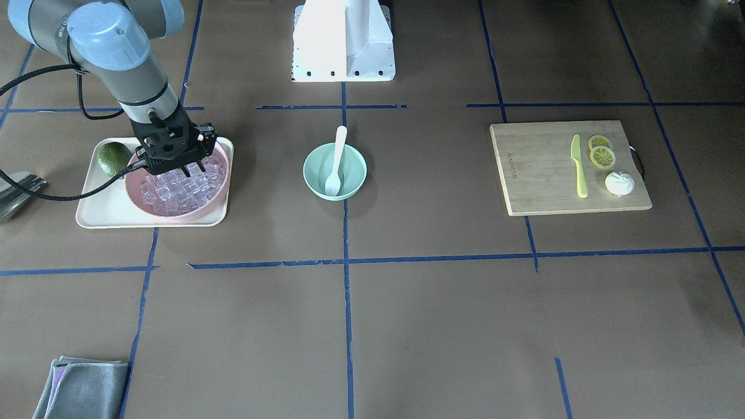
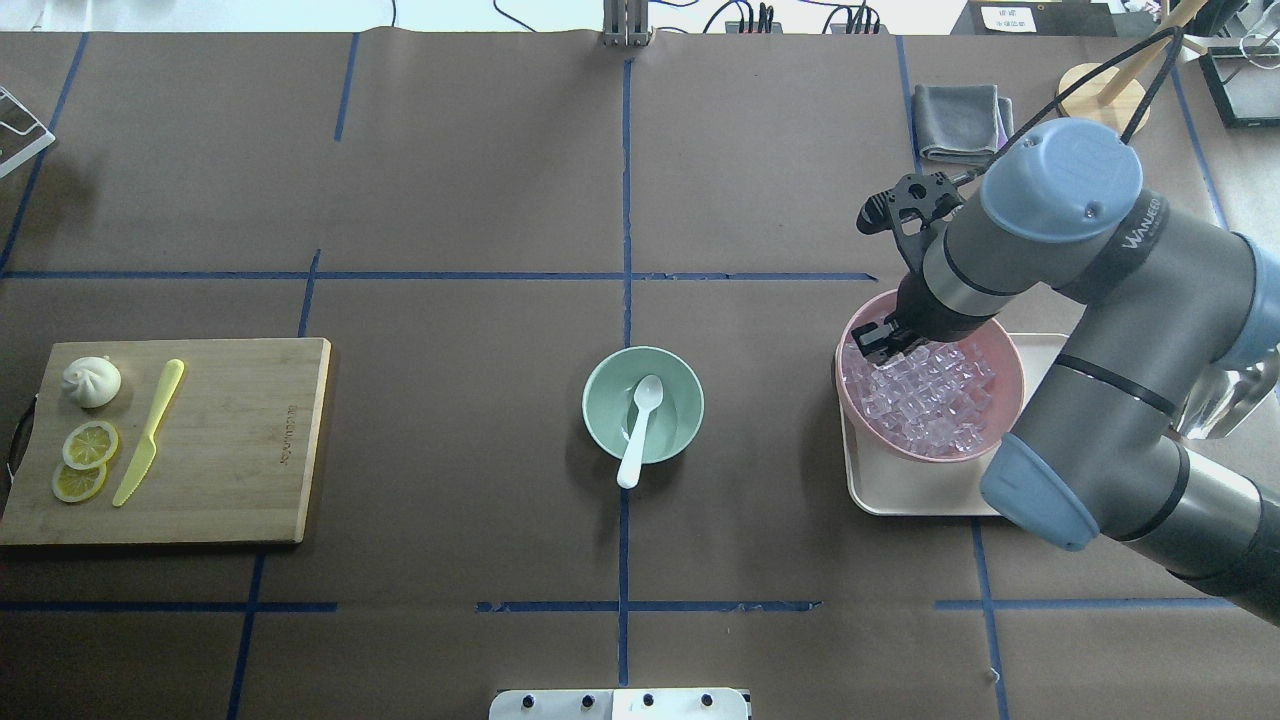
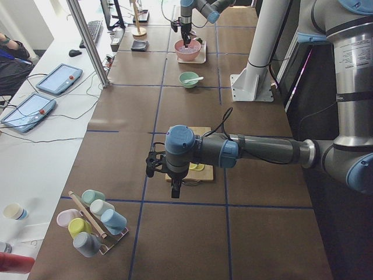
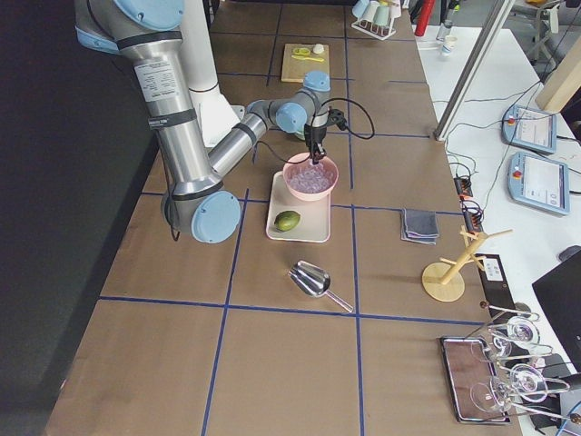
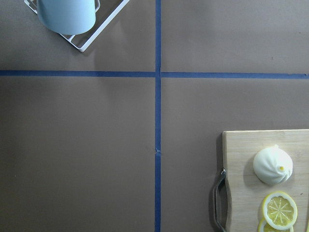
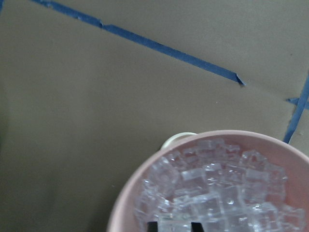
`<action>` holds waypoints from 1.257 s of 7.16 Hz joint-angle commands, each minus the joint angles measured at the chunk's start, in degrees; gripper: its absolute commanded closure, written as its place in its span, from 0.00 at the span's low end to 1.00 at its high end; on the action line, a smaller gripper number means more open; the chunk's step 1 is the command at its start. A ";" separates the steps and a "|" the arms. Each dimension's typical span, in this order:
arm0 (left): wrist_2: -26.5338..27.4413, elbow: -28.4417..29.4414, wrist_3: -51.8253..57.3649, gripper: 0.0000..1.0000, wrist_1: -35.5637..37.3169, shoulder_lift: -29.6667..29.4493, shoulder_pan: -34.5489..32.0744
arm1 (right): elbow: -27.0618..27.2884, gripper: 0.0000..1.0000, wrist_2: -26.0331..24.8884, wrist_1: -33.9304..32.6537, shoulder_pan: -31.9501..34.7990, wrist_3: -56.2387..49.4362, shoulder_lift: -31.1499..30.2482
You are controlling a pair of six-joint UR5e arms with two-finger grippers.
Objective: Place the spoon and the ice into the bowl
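The white spoon lies in the mint-green bowl at the table's middle, its handle over the rim; both also show in the overhead view, spoon and bowl. Many clear ice cubes fill a pink bowl. My right gripper points down into that ice. In the right wrist view its fingertips stand close together with ice between them. My left gripper hangs above the table near the cutting board; I cannot tell whether it is open or shut.
The pink bowl stands on a cream tray with an avocado. A wooden cutting board holds a yellow knife, lemon slices and a white bun. A grey cloth and a metal scoop lie nearby.
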 commanded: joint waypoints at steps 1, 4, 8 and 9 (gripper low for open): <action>0.00 0.18 0.00 0.00 0.00 0.00 0.00 | -0.81 1.00 -1.06 -3.54 -4.98 22.66 8.41; 0.00 0.36 0.00 0.00 0.00 0.00 0.00 | -9.82 0.97 -10.36 -3.99 -13.33 40.97 19.48; 0.00 0.54 0.00 0.00 0.00 0.09 0.00 | -20.94 0.90 -15.66 -3.46 -16.52 47.17 26.46; 0.00 0.45 0.00 0.00 0.00 0.09 0.00 | -20.94 0.26 -15.84 -3.46 -16.61 46.48 26.03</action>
